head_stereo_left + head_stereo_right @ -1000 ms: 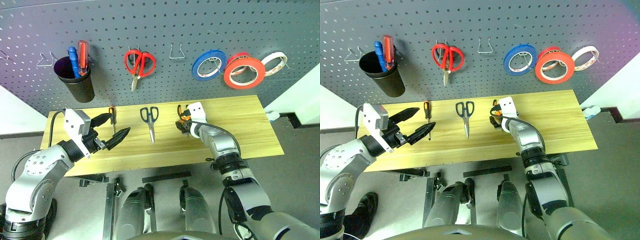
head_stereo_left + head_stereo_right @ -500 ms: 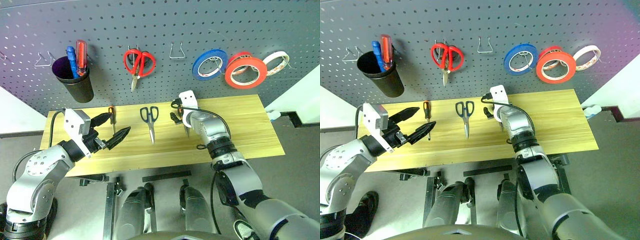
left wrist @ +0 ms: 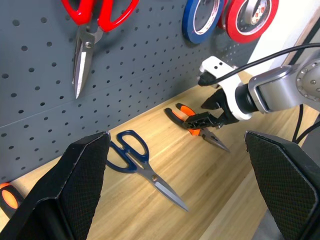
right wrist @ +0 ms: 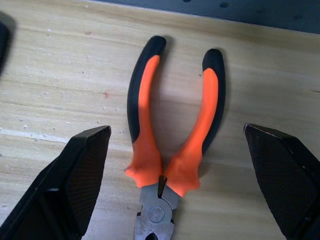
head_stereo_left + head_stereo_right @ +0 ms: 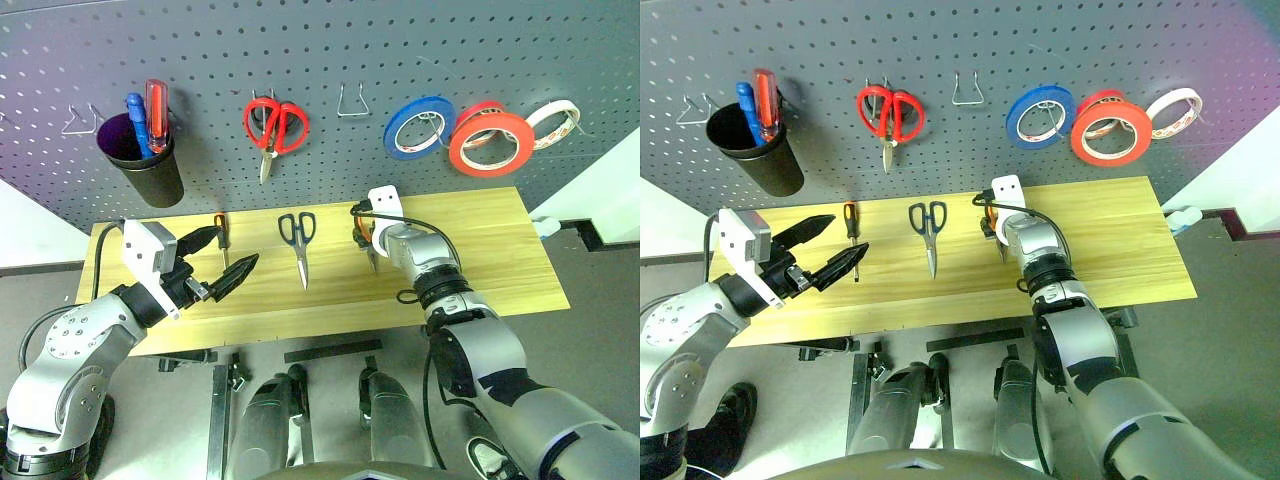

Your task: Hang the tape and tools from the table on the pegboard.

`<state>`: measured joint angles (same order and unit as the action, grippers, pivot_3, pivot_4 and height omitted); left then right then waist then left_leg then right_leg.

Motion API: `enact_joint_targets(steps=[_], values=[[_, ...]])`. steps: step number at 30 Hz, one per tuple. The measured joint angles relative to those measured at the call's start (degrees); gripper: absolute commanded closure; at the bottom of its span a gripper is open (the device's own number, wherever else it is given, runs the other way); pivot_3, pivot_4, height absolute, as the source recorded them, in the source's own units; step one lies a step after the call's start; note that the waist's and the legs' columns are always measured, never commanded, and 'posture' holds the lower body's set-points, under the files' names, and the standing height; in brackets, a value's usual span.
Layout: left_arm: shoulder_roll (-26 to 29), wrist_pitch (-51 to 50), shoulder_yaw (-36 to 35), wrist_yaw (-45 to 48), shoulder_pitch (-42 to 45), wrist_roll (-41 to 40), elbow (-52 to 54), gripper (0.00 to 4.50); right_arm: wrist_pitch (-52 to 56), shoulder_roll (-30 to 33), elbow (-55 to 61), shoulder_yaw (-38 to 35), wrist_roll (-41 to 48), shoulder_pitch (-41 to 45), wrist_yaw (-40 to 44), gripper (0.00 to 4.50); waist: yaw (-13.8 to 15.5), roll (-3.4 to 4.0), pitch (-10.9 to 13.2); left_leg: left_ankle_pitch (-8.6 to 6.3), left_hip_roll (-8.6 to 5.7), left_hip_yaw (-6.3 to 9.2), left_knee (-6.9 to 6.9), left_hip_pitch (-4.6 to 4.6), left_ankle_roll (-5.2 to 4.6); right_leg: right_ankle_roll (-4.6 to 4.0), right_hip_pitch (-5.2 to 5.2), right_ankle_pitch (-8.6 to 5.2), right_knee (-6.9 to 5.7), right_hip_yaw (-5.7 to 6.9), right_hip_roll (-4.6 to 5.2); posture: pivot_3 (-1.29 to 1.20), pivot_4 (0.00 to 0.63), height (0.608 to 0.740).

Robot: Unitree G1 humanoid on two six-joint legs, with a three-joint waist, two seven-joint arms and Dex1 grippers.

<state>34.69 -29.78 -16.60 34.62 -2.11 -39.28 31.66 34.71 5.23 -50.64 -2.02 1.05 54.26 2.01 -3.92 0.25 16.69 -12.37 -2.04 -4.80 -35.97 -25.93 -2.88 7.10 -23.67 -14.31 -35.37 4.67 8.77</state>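
No legible labels. R gripper (image 4: 172, 150) wide open, angled down over pliers (image 4: 172, 145) on counter (image 5: 480, 250), not touching. L gripper (image 5: 225, 255) wide open, level, empty.

no readable text, labels, numbers

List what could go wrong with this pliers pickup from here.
1. The right hand hangs open above the pliers, whose handles are splayed; closing on one handle could swing them sideways.
2. The pliers lie flat on the table, so the fingers may scrape the wood.
3. The free hook is narrow; hanging could slip.
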Motion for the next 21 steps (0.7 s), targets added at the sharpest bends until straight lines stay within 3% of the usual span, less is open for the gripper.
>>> enact_joint_targets(steps=[21], values=[[0.1,-0.2,0.0,-0.4,-0.6,-0.8,0.7,0.00,-2.8,-1.3,-6.4,-1.8,0.3,1.1,-1.7,0.03,0.0,0.00,0.0,0.02,0.00,-0.02,0.01,0.00,0.03,0.01,0.00,0.00,0.00,0.02,-0.07,-0.01,0.308,0.740]])
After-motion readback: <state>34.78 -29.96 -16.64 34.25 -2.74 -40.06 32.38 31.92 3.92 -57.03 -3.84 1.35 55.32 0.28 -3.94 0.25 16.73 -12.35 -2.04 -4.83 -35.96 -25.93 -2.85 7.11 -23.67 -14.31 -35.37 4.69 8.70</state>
